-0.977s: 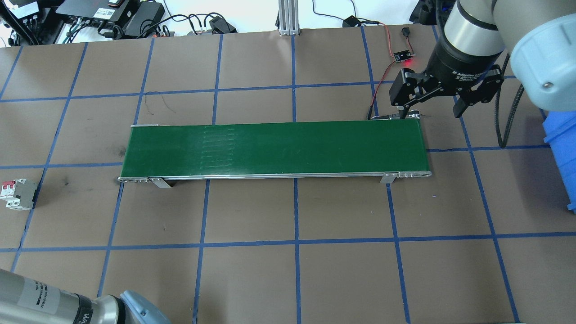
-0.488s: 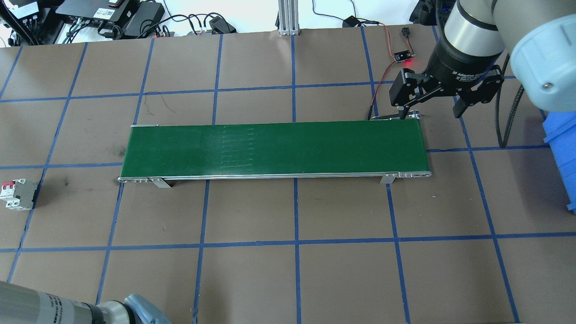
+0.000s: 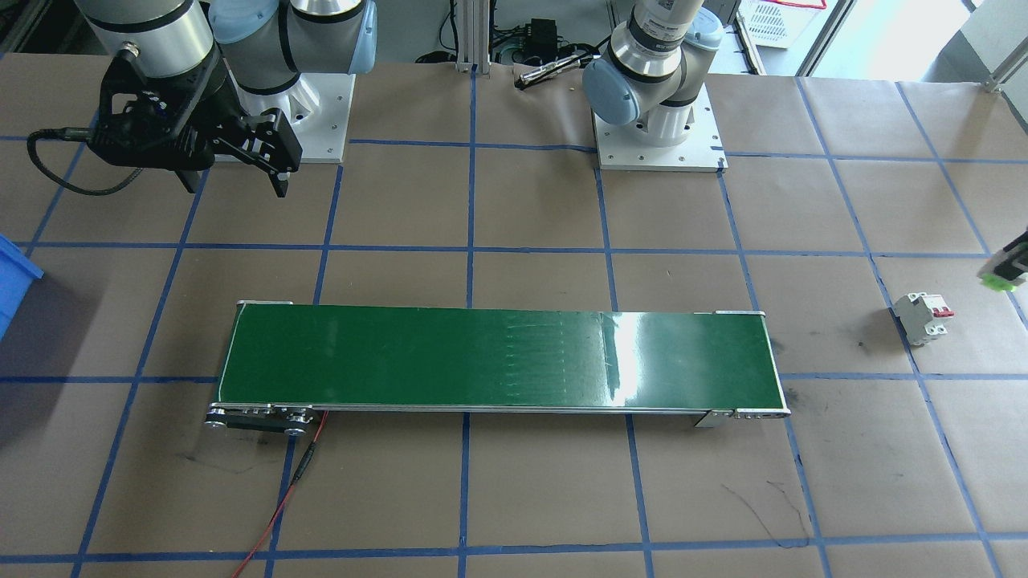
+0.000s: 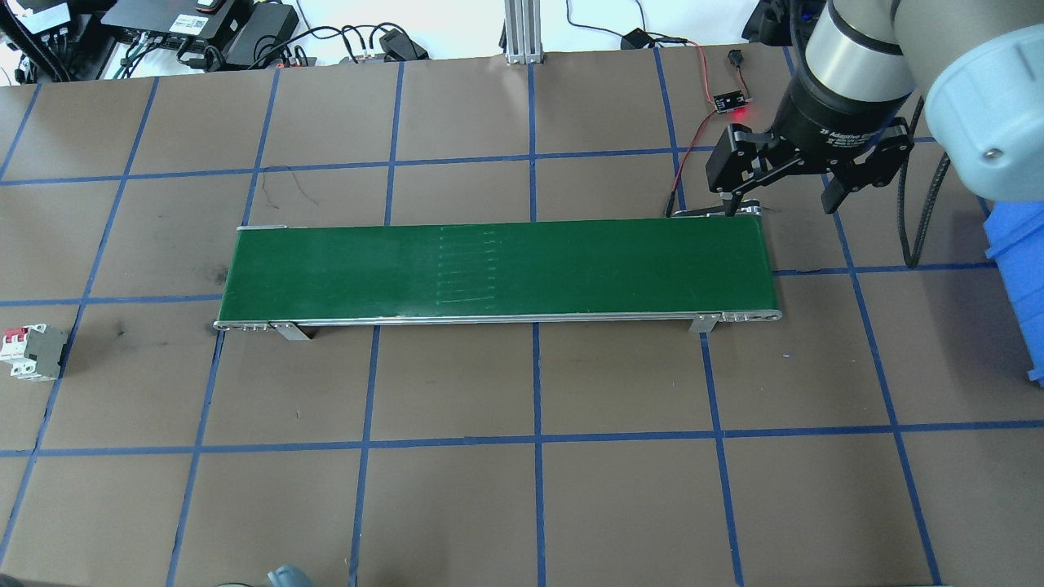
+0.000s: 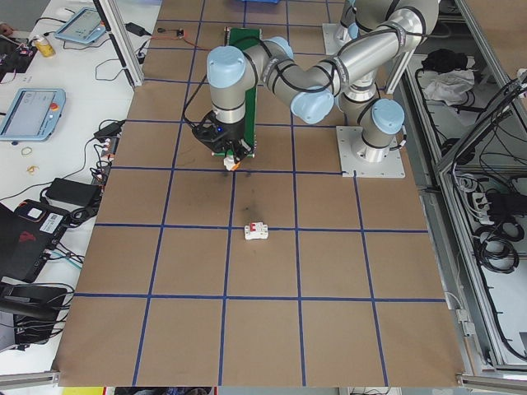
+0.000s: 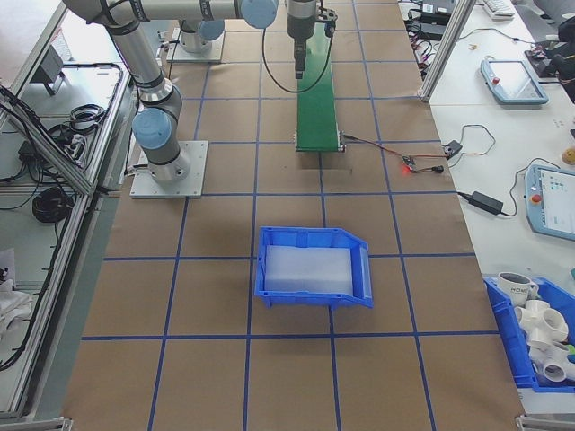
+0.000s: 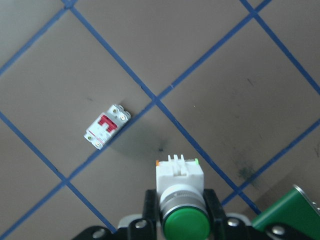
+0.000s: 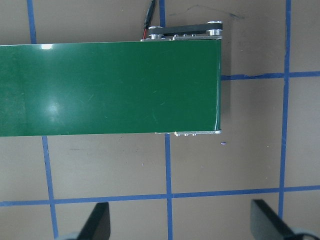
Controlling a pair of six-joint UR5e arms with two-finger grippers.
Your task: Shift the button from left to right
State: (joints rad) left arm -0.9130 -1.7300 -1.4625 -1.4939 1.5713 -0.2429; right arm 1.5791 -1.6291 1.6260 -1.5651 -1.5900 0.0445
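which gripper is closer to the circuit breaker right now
Left. The left gripper, shut on the green button, hangs just off the circuit breaker near the conveyor's left end. The right gripper is open, past the conveyor's opposite end.

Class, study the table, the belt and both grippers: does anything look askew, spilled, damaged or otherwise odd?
Nothing is spilled or broken. The circuit breaker sits about in line with the blue tape grid, alone beyond the conveyor belt. The brown table paper shows dark scuffs. The button sits squarely in the left gripper.
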